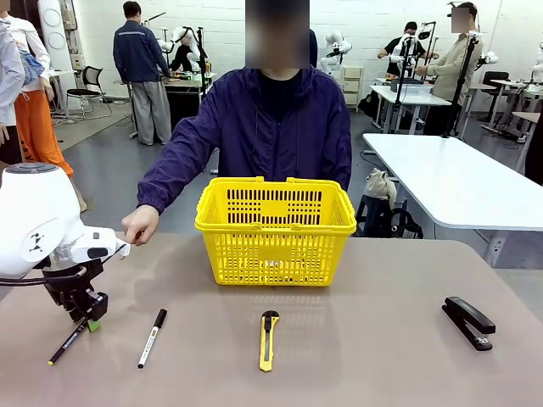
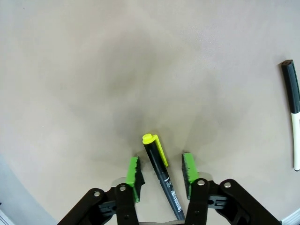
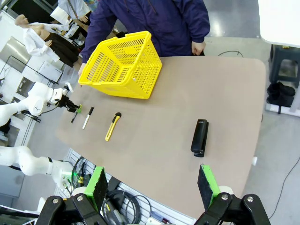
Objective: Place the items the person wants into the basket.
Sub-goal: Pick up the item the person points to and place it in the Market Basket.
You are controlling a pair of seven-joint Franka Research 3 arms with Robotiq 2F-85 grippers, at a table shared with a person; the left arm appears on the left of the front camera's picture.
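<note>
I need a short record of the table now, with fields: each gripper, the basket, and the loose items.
left gripper: closing, pads either side of the pen, not touching it
right gripper: open, high above the table
basket: upright, before the person
marker: lying right of the pen
utility knife: lying before the basket
stapler: lying at the right
</note>
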